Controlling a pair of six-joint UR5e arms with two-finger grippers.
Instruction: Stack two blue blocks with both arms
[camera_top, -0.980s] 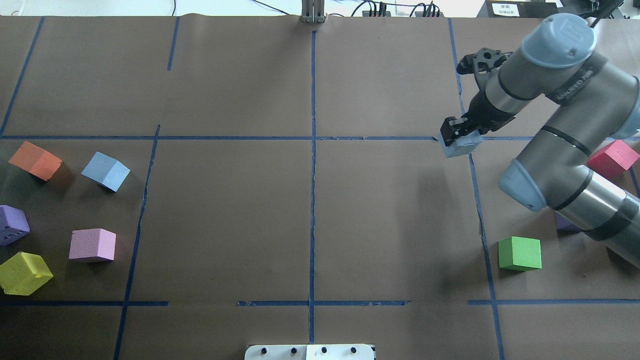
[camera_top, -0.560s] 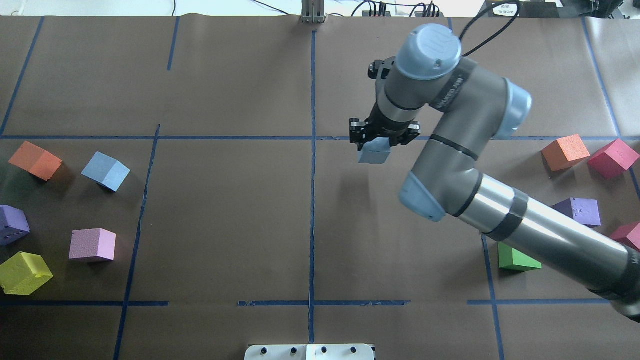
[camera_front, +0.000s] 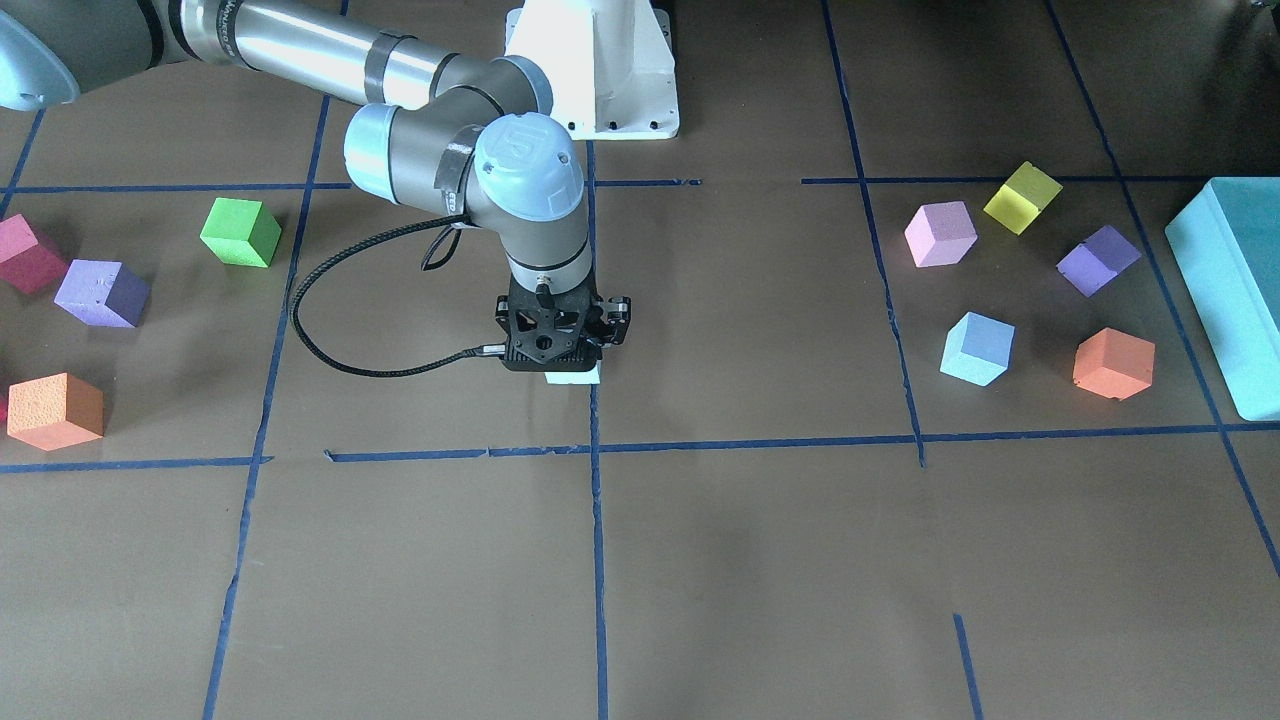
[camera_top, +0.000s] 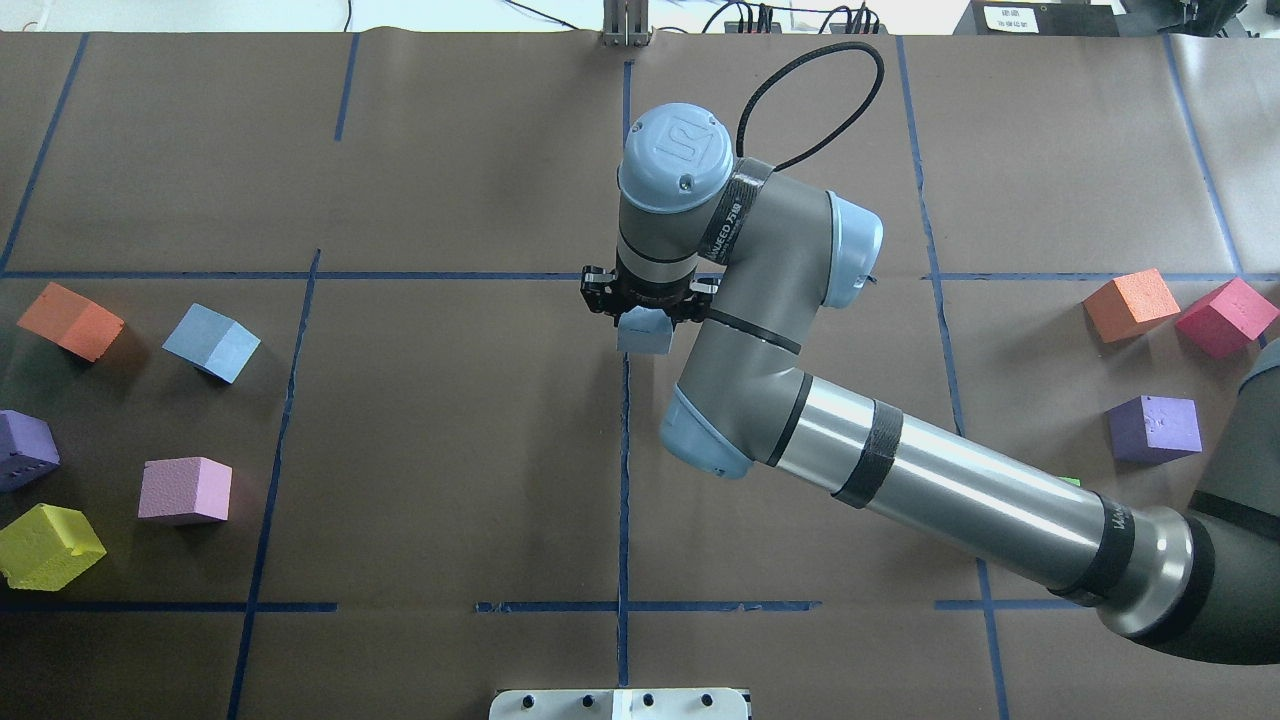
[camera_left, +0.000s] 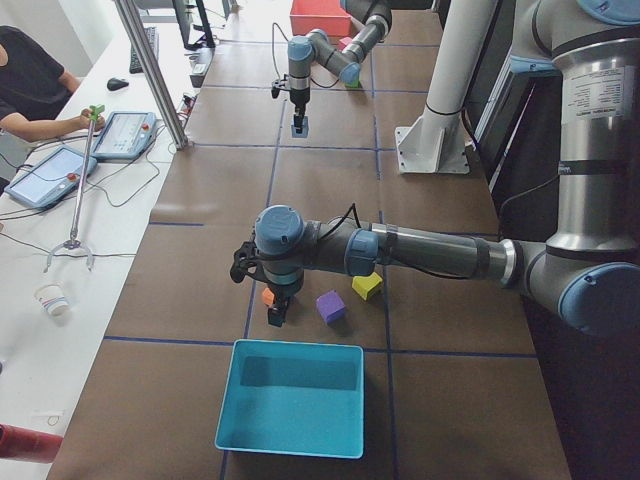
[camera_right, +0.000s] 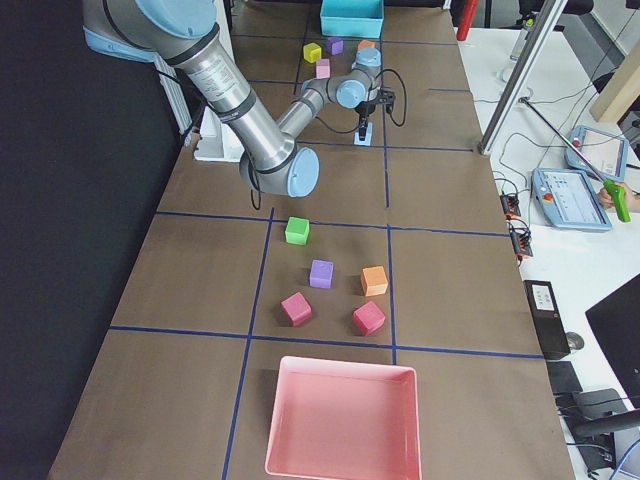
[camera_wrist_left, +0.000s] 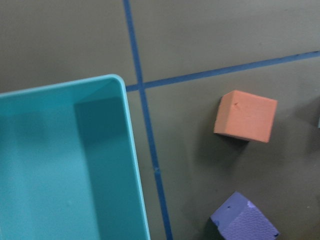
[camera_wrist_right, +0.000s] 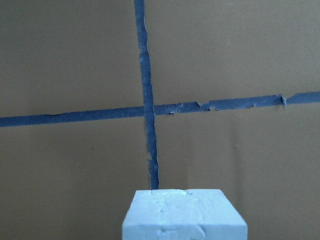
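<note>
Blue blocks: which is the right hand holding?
The blue block at the centre tape line, clamped in the right hand; the other blue block lies free beside the orange cube.

Blue block (camera_front: 580, 379) mostly hidden under right gripper (camera_front: 563, 352).

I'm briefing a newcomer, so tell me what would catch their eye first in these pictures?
The long right arm stretched to the middle of the table, its right gripper shut on a pale blue block at the central tape line. Next, the second blue block lying among coloured cubes on the robot's left side.
</note>
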